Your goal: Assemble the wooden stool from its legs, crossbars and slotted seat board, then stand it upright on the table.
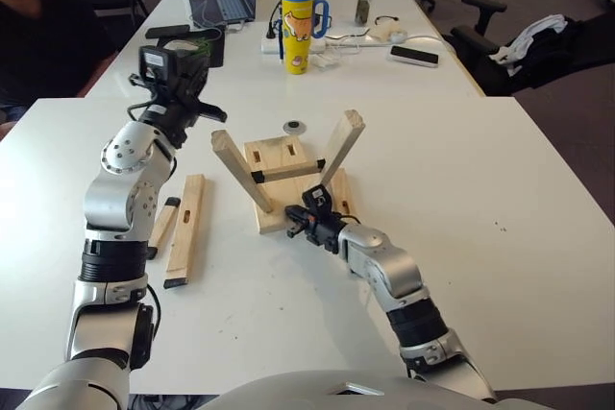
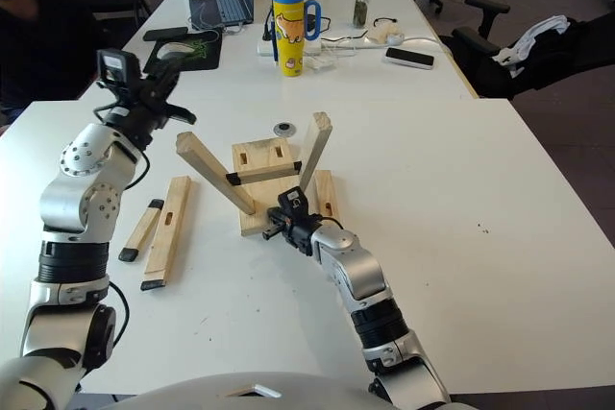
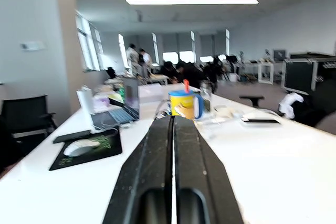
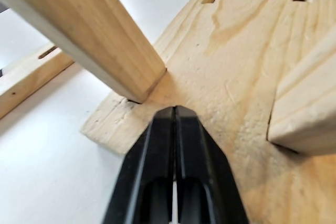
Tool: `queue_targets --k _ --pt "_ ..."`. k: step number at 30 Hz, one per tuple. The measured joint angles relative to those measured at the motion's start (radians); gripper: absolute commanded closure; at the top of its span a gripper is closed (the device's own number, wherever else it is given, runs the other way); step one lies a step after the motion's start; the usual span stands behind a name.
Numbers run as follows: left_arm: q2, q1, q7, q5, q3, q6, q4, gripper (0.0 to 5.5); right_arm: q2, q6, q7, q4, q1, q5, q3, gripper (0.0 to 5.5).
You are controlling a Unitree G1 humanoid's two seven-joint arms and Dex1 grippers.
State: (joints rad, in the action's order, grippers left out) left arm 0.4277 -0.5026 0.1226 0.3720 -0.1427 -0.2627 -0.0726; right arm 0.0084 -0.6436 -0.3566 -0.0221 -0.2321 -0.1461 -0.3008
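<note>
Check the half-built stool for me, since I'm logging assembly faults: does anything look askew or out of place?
On the seat board, the left leg and right leg splay apart in a V, joined by a crossbar, rather than standing straight; possibly by design. Nothing looks broken or spilled.

Pale grained wood seat board [image 1: 274,154] with a black-tipped crossbar [image 1: 288,173]; plain white bench [image 1: 461,189]; black fingers [image 4: 149,177]; yellow cup [image 1: 297,40] with blue lid and handle and a red straw.

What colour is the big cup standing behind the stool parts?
The cup is yellow with a blue handle; left eye view.
</note>
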Motion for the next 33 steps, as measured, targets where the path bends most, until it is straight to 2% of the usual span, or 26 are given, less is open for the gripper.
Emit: queue_targets --k 2,5,12,16,26,33 --pt "-0.027 0.076 -0.055 -0.046 -0.037 0.051 -0.069 5.49 0.018 0.012 0.02 -0.001 0.007 0.001 0.008 5.5" --pt "-0.073 0.216 -0.077 -0.083 -0.029 0.056 -0.107 5.49 0.047 0.04 0.04 -0.002 0.021 -0.001 0.023 5.5" --pt "-0.109 0.503 -0.026 -0.132 0.023 0.053 -0.186 5.49 0.058 0.087 0.06 0.036 0.028 -0.029 0.091 5.5" --pt "-0.122 0.535 -0.014 -0.139 0.031 0.036 -0.24 5.49 0.061 0.098 0.058 0.012 0.018 -0.038 0.08 5.5" --pt "-0.159 0.559 -0.008 -0.162 0.078 -0.034 -0.289 5.49 0.107 0.12 0.133 -0.142 -0.146 -0.042 0.016 5.5" --pt "-0.195 0.558 -0.051 -0.19 0.084 -0.106 -0.325 5.49 0.118 0.068 0.177 -0.107 -0.166 -0.079 0.017 5.5"
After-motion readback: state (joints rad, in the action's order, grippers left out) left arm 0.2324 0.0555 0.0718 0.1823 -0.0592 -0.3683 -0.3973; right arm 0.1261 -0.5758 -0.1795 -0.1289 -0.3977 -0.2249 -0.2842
